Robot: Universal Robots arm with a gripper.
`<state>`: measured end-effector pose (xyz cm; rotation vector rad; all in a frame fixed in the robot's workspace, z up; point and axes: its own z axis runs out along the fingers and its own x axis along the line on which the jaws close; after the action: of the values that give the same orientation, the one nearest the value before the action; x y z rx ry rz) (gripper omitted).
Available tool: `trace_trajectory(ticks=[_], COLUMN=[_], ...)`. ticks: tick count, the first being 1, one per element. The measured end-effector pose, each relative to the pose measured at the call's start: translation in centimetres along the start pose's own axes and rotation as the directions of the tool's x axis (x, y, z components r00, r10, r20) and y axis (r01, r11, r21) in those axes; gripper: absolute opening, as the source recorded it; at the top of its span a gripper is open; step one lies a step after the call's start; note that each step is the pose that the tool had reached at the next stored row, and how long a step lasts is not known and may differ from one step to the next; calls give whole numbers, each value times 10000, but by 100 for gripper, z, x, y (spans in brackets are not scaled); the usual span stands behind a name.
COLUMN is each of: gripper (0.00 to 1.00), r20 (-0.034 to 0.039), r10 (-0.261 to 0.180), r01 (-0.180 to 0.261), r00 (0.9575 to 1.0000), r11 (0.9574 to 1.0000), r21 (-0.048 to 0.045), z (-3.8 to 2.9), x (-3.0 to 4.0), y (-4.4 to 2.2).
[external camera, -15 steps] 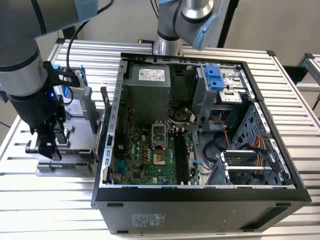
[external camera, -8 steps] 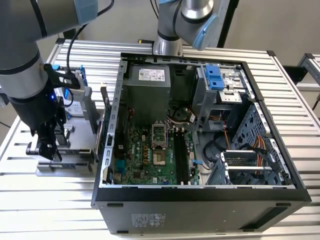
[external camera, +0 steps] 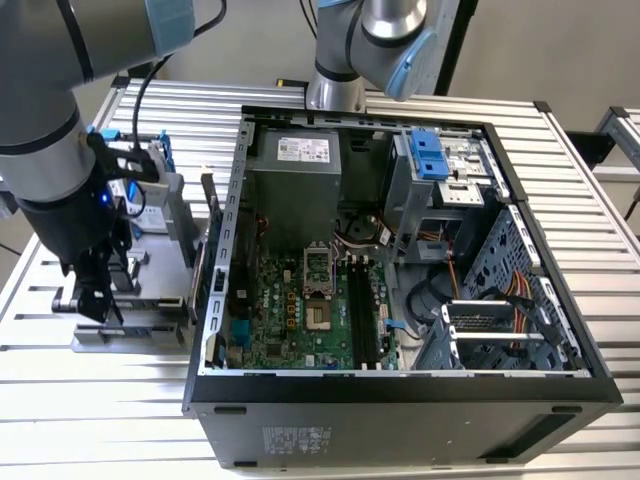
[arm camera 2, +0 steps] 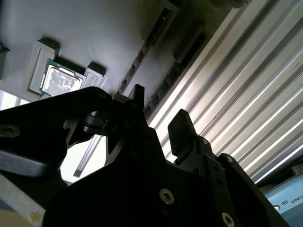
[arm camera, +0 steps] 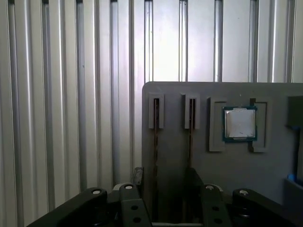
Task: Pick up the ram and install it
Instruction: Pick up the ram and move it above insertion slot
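Arm is parked over the grey tray (external camera: 125,338), which sits on the slatted table (external camera: 100,420) just beside the open computer case (external camera: 400,395). The gripper (external camera: 98,295) hangs close above the tray. In the exterior view I also make out the hard drive (external camera: 160,195) with its blue bracket, standing in the same tray. The first wrist view gives me the tray (arm camera: 227,175) contents plainly. There are two narrow slots side by side, each with a thin dark stick standing on edge in it. Next to the slots a square recess holds the silver processor chip (arm camera: 240,124). The ram (arm camera: 155,142) I am working on is the stick in the slot farther from the processor. The second stick (arm camera: 191,137) sits in the slot between the ram and the recess. The gripper (arm camera: 164,174) has its fingers (arm camera: 137,176) spread apart. The ram runs into the gap between them, with one finger at the tray's outer edge and the other in front of the second stick's slot. Nothing is clamped, and I cannot tell whether either pad touches the ram. The second wrist view agrees: the gripper (arm camera 2: 158,109) is spread over the tray (arm camera 2: 94,28), the ram (arm camera 2: 175,71) lines up with the gap, and the processor chip (arm camera 2: 61,80) lies beyond the second stick (arm camera 2: 142,52). The case lies on its side next to the tray with its cover off, and the motherboard (external camera: 270,310) is in its floor. The ram stands in the tray, not in the case.
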<state>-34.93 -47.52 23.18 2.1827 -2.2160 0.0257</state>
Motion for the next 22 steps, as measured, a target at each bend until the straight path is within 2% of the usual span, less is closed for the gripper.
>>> trace_trajectory(ticks=[22], gripper=[100], r20=[-22], r10=[1], r01=[-1], r00=[10000], r11=[10000], r21=[1], z=[110], x=[50], y=[7])
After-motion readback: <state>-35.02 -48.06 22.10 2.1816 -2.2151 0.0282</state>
